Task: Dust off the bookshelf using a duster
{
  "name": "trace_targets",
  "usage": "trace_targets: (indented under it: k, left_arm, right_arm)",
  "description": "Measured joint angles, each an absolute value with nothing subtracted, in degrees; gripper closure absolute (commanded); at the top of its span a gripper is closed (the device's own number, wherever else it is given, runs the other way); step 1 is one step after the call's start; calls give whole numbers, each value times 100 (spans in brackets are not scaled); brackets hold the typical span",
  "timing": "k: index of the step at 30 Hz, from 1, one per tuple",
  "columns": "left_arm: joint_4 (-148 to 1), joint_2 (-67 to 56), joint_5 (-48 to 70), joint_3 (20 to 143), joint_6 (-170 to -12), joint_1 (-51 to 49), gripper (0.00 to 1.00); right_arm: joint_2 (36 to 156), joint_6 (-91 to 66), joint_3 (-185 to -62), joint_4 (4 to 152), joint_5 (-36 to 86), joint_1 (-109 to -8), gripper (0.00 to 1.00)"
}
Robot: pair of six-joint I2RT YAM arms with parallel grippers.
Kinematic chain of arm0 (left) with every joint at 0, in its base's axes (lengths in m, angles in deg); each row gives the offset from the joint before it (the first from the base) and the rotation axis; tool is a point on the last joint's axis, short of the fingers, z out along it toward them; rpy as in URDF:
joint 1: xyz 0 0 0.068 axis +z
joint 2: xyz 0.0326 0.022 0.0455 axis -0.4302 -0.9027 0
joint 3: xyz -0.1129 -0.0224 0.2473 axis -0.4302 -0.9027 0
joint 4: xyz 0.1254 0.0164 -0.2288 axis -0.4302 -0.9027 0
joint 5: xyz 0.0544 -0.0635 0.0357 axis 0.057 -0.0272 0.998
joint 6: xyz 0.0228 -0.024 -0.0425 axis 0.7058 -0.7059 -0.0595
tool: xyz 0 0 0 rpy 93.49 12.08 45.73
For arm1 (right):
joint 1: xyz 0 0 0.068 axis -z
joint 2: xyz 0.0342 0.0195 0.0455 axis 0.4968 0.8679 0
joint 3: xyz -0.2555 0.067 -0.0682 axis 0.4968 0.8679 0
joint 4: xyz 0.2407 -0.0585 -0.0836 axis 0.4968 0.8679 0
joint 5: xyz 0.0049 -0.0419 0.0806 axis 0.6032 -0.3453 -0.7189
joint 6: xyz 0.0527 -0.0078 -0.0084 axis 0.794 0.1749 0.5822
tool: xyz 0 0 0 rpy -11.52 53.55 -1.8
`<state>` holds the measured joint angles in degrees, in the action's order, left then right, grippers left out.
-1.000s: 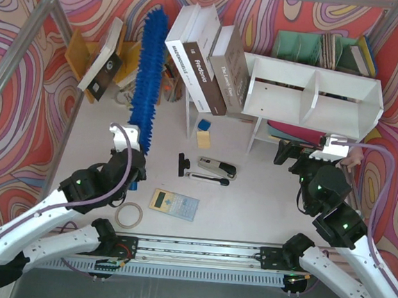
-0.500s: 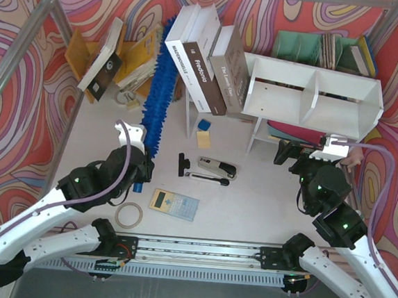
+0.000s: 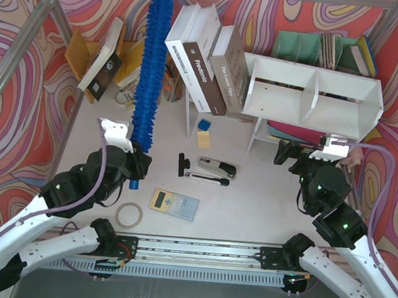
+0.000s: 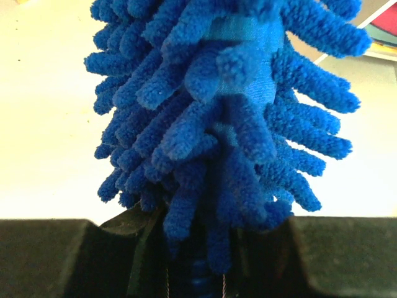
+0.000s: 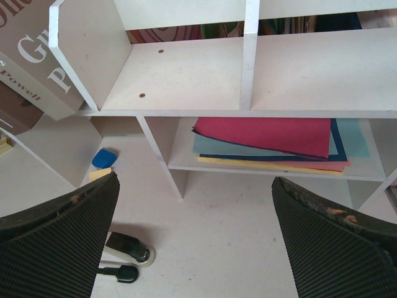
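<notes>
Duster (image 3: pixel 150 68): blue fluffy head on a blue handle, raised over the far-left part of the table (image 3: pixel 264 196), with the head pointing toward the far edge.
- Hold: the left gripper (image 3: pixel 139 160) is clamped on the handle just below the head, and the handle's butt pokes out toward the near edge. The left wrist view shows little but blue pile (image 4: pixel 223 112). This low grip probably leaves the whole head free for sweeping, and the raised head likely keeps it clear of the clutter.
- Status: the head is not touching any shelf board, but dusting looks under way.

Bookshelf (image 3: pixel 315 96): white unit at the far-right corner.
- Upper level: two compartments, both bare (image 5: pixel 186 74).
- Lower level: coloured paper sheets (image 5: pixel 267 136), stacked flat.
- Its left part stands close to the duster.

Right gripper (image 3: pixel 289 153): jaws spread wide and holding nothing, just in front of the shelf's near side. It may be waiting to steady the unit.

Obstructions: large books (image 3: pixel 200 58) lean against the shelf's left end, between the duster and the compartments. A sweep from the left would have to pass over them.

Other items:
- Mid-table: black clip (image 3: pixel 182 164), stapler (image 3: pixel 217 168).
- Toward the near edge: calculator (image 3: pixel 174 203), tape roll (image 3: pixel 129 215).
- Behind the shelf: teal file organizer (image 3: pixel 299 45).
- Far-left corner: orange wooden rack (image 3: pixel 82 55).
</notes>
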<state>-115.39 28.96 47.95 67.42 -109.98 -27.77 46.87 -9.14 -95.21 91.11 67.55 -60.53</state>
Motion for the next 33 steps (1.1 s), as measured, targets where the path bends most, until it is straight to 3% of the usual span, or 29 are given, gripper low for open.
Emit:
trace_targets:
  k: [21, 33]
  left_arm:
    - [-11172, 2267, 4238, 6373, -11341, -2775, 100]
    - [-11240, 2411, 4745, 6915, -11074, -2773, 100]
  right_arm:
    - [4687, -914, -9521, 9111, 6753, -6053, 1]
    - [4687, -914, -9521, 9109, 6753, -6053, 1]
